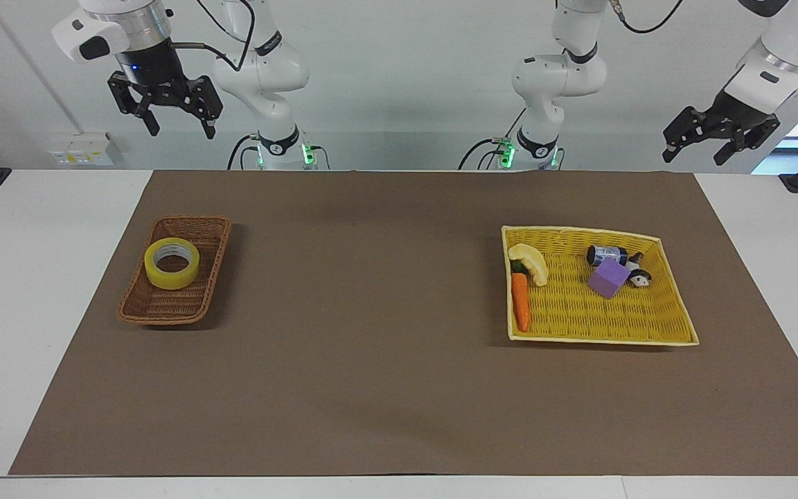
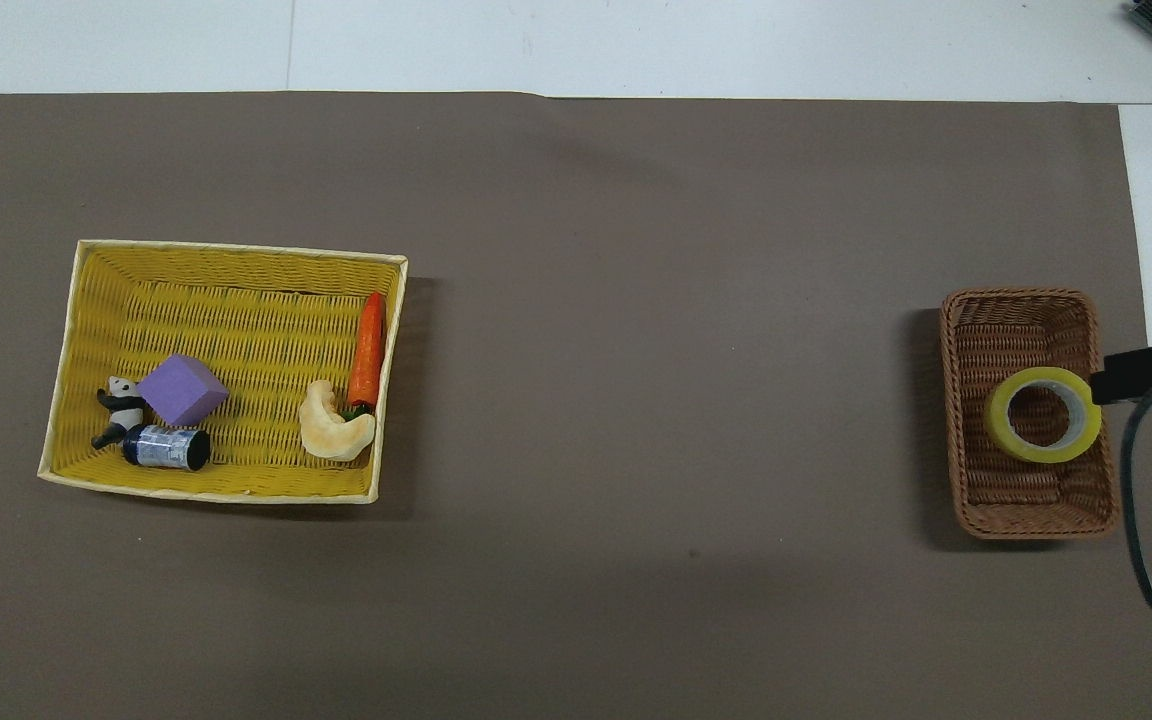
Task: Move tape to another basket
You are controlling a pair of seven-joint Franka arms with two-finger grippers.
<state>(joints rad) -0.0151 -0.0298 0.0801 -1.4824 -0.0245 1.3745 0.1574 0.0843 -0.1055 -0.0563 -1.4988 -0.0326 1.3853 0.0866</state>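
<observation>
The tape (image 1: pixel 172 263), a yellow roll with a grey-white core, lies flat in the small dark-brown wicker basket (image 1: pixel 201 294) at the right arm's end of the table. It also shows in the overhead view (image 2: pixel 1042 415), in that basket (image 2: pixel 1016 325). My right gripper (image 1: pixel 179 128) is open and empty, raised high over the bare table just beside the basket; only a black part of it (image 2: pixel 1151 370) shows in the overhead view. My left gripper (image 1: pixel 695 156) is open and empty, and waits raised at the left arm's end of the table.
A bright-yellow tray basket (image 1: pixel 648 336) at the left arm's end holds a carrot (image 1: pixel 521 301), a pale curved pastry (image 1: pixel 530 263), a purple block (image 1: pixel 609 277), a small can (image 1: pixel 605 254) and a panda figure (image 1: pixel 638 276). A brown mat (image 1: pixel 371 346) covers the table.
</observation>
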